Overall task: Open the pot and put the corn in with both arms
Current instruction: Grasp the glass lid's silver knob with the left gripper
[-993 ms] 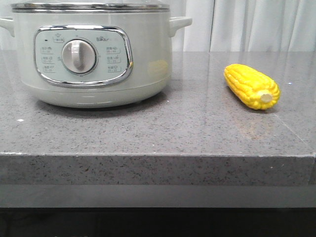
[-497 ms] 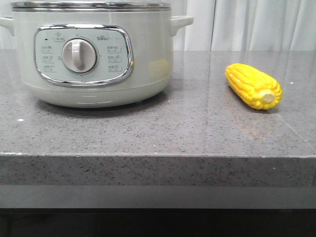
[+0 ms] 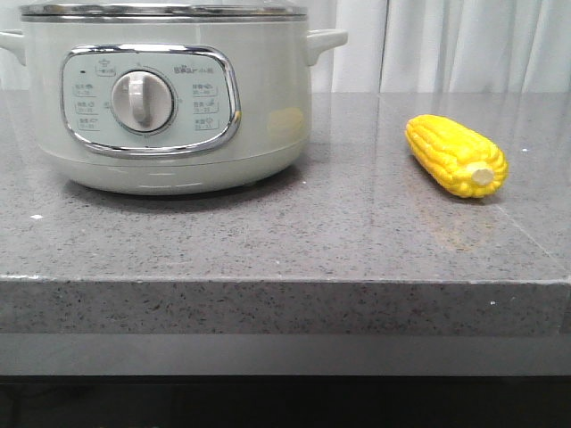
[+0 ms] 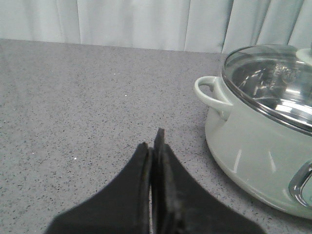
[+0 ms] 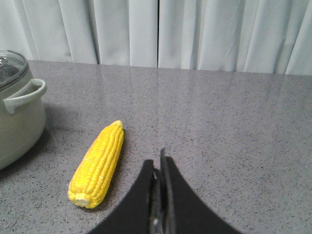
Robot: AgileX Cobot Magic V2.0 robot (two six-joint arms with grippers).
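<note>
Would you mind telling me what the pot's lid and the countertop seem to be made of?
The lid looks like clear glass in a polished metal rim: the shiny inside shows through it. The countertop looks like polished grey speckled stone or a composite, faintly mirroring the corn.

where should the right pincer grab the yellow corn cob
Grip the bright yellow corn cob across its thick middle, coming from above. It lies flat on the grey speckled countertop, so its rounded sides are free, while it narrows to its tip.

A speckled grey stone countertop (image 3: pixel 268 241) fronts pale pleated curtains (image 3: pixel 464 45), perhaps white.
</note>
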